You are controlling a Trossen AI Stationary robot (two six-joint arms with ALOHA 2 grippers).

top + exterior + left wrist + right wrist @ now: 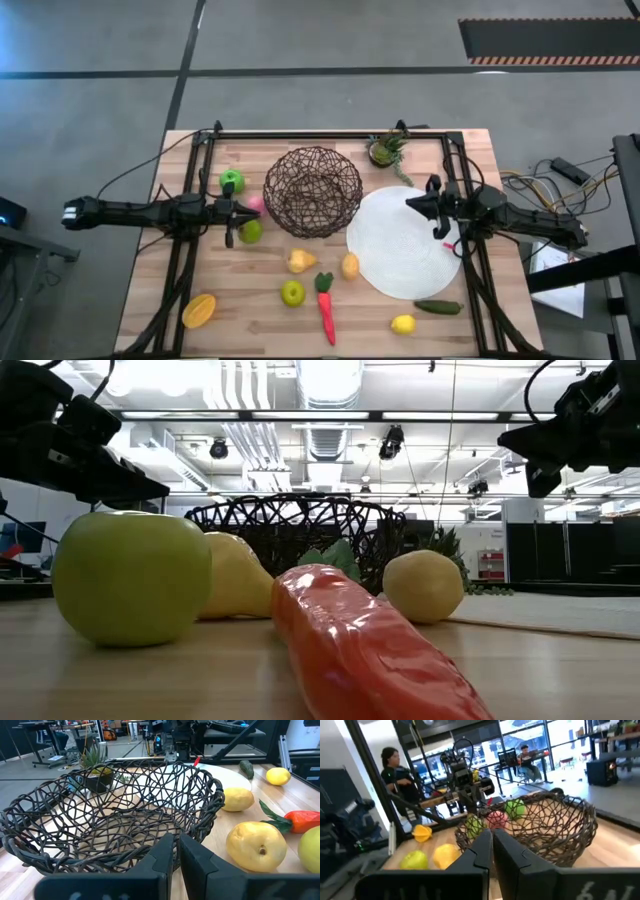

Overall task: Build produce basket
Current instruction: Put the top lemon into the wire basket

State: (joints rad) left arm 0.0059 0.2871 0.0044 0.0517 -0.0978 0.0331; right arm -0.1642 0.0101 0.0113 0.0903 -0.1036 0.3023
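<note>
The dark woven wire basket (313, 192) stands at the table's far middle and holds nothing. Toy produce lies around it: green apples (231, 181) (250, 231) (292, 292), a pink fruit (256, 205), a yellow pear (300, 261), a lemon (350, 266), a red pepper, a star fruit (198, 310), a second lemon (402, 323) and a cucumber (437, 307). My left gripper (245, 212) is shut and empty, raised just left of the basket, its fingers (165, 852) pointing at the basket. My right gripper (410, 203) is shut and empty, raised over the white plate's far edge, right of the basket.
A flat white round plate (405, 250) lies right of the basket. A small potted plant (385, 150) stands at the far edge. Dark frame rails (190, 250) run along the table's left, right and far sides. People show in the room beyond, in the right wrist view (395, 767).
</note>
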